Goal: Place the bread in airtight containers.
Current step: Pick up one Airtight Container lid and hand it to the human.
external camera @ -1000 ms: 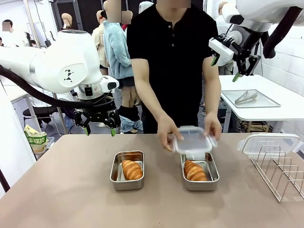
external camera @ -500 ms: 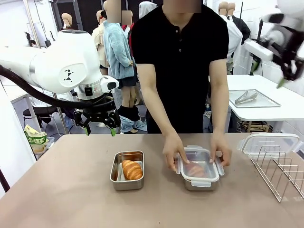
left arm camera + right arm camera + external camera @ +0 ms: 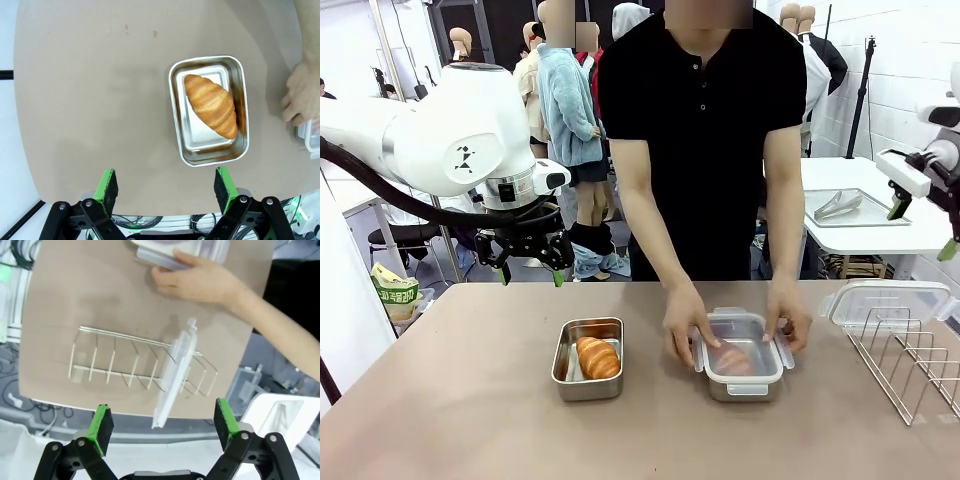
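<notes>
Two steel airtight containers sit mid-table. The left tin (image 3: 588, 358) (image 3: 209, 111) is uncovered and holds a golden croissant (image 3: 598, 357) (image 3: 212, 105). The right tin (image 3: 742, 358) has its translucent lid on, a croissant showing faintly through it; the person's hands (image 3: 685, 325) (image 3: 200, 280) press on both ends of the lid. My left gripper (image 3: 530, 270) (image 3: 166, 187) hangs open above the table's far left, empty. My right gripper (image 3: 924, 230) (image 3: 162, 427) hovers open at the far right, above the rack, also empty.
A wire rack (image 3: 910, 365) (image 3: 115, 365) stands at the table's right edge with a second plastic lid (image 3: 888, 300) (image 3: 175, 375) propped in it. Behind it, a white side table carries a metal tray with tongs (image 3: 845, 208). A bag (image 3: 395, 295) sits beyond the left edge.
The person has lowered the lid onto the right tin and now presses it down. My right arm has swung right and lower. The left arm stayed still.
</notes>
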`<action>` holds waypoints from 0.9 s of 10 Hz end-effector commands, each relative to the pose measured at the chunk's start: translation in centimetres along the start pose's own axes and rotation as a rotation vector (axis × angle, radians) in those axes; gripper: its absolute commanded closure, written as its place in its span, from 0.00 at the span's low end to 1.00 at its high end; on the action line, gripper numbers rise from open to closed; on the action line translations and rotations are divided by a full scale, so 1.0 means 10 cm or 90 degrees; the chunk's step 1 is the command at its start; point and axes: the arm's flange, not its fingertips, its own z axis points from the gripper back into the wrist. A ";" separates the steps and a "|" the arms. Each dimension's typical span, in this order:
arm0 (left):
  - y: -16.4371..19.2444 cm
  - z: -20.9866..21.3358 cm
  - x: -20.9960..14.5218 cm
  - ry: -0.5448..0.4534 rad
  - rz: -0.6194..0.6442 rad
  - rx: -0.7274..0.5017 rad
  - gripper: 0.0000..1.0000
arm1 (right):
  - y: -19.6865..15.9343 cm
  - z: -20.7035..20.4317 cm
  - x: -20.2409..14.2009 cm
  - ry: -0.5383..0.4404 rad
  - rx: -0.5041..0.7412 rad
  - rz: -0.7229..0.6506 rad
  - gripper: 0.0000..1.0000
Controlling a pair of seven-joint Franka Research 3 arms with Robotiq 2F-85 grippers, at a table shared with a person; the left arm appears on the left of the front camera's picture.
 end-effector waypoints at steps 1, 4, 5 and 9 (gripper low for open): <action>0.02 0.02 0.01 0.001 -0.002 0.003 0.00 | 0.12 -0.03 -0.05 0.019 -0.030 -0.047 0.00; 0.02 0.02 0.01 0.001 -0.002 0.003 0.00 | 0.11 0.02 -0.12 0.031 -0.031 -0.057 0.00; 0.02 0.02 0.01 0.001 -0.002 0.003 0.00 | 0.11 0.02 -0.09 0.008 -0.021 -0.042 0.00; 0.02 0.02 0.01 0.001 -0.002 0.003 0.00 | 0.11 0.02 -0.09 0.008 -0.021 -0.042 0.00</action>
